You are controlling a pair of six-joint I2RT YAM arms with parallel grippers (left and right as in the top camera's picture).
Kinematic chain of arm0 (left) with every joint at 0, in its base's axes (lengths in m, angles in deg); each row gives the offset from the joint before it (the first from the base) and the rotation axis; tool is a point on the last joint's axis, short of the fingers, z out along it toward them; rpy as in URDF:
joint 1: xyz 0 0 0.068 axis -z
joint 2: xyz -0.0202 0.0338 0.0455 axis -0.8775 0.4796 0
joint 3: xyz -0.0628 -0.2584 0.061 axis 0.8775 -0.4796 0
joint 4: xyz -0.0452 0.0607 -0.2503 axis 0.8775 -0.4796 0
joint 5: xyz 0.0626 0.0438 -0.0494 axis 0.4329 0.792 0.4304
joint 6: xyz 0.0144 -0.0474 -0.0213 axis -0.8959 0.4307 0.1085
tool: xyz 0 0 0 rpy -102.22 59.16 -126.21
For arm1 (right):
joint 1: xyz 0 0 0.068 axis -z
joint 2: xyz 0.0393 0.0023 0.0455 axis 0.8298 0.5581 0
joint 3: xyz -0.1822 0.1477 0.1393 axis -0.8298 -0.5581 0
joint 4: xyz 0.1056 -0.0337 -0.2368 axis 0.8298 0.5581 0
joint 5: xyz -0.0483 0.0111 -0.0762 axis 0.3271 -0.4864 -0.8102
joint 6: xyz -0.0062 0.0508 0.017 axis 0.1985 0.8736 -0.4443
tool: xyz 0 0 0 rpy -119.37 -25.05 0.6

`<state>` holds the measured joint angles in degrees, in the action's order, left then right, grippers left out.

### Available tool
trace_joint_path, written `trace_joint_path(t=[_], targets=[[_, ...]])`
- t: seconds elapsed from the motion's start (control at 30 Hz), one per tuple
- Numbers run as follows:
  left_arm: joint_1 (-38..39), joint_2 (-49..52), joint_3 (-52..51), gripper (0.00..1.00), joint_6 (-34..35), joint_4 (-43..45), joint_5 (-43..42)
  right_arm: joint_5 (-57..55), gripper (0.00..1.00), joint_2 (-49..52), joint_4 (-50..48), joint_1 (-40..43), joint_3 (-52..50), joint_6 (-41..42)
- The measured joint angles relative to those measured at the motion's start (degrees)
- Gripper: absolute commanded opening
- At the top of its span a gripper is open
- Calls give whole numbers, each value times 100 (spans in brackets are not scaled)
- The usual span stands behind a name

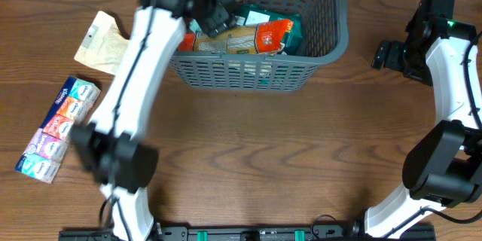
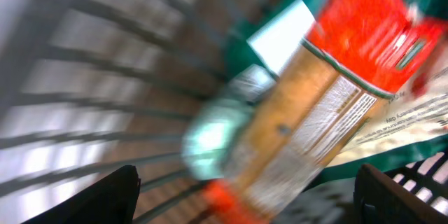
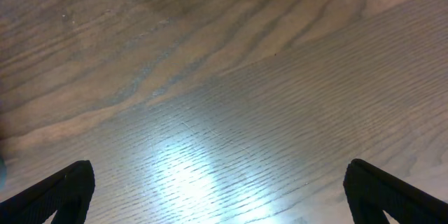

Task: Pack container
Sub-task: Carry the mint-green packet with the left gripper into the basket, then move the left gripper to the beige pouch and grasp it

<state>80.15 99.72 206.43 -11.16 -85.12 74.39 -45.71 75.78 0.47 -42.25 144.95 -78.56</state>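
The dark grey slotted container (image 1: 248, 71) stands at the back middle of the table. Inside it lies an orange and tan packet (image 1: 248, 38) on green packaging. My left gripper (image 1: 215, 7) hangs over the container's left part, open, with nothing between its fingers. In the blurred left wrist view the same packet (image 2: 315, 112) lies just below the open jaws (image 2: 245, 203), beside the container's wall (image 2: 91, 98). My right gripper (image 1: 385, 55) is at the right of the container, open and empty over bare wood (image 3: 224, 196).
A row of small colourful packets (image 1: 59, 126) lies at the left edge of the table. A tan paper packet (image 1: 104, 41) lies behind it, left of the container.
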Motion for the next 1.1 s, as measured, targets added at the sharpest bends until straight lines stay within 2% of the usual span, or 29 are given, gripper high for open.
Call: trace_joint_path(t=[0.13, 0.17, 0.27, 0.4, 0.6, 0.67, 0.8, 0.93, 1.1], targets=[[-39, -1239, 42, 81, 52, 223, 546, 0, 99, -2, 2, 0, 0, -2], [-76, -1447, 66, 84, 140, 236, 664, 0, 99, 0, 2, 0, 0, -2], [-433, -1980, 136, 86, 730, 79, 1086, 0, 99, 0, 2, 0, 0, -35], [-1351, -2157, 144, 90, 1803, -507, 1401, -2, 99, 0, 11, 0, 0, -87], [-2682, -1709, 127, 98, 4774, -1091, 1622, 0, 99, 0, 33, 0, 0, -131], [-2907, -1475, 120, 98, 5796, -1152, 1659, 0, 99, 0, 76, 0, 0, -133], [-3001, -992, 120, 99, 7276, -1058, 1670, 0, 99, 0, 170, 0, 0, -133], [-2988, -372, 120, 99, 8400, -1034, 1663, 0, 99, 0, 212, 0, 0, -133], [-2951, 470, 120, 99, 9154, -1038, 1602, 0, 99, 0, 219, 0, 0, -133]])
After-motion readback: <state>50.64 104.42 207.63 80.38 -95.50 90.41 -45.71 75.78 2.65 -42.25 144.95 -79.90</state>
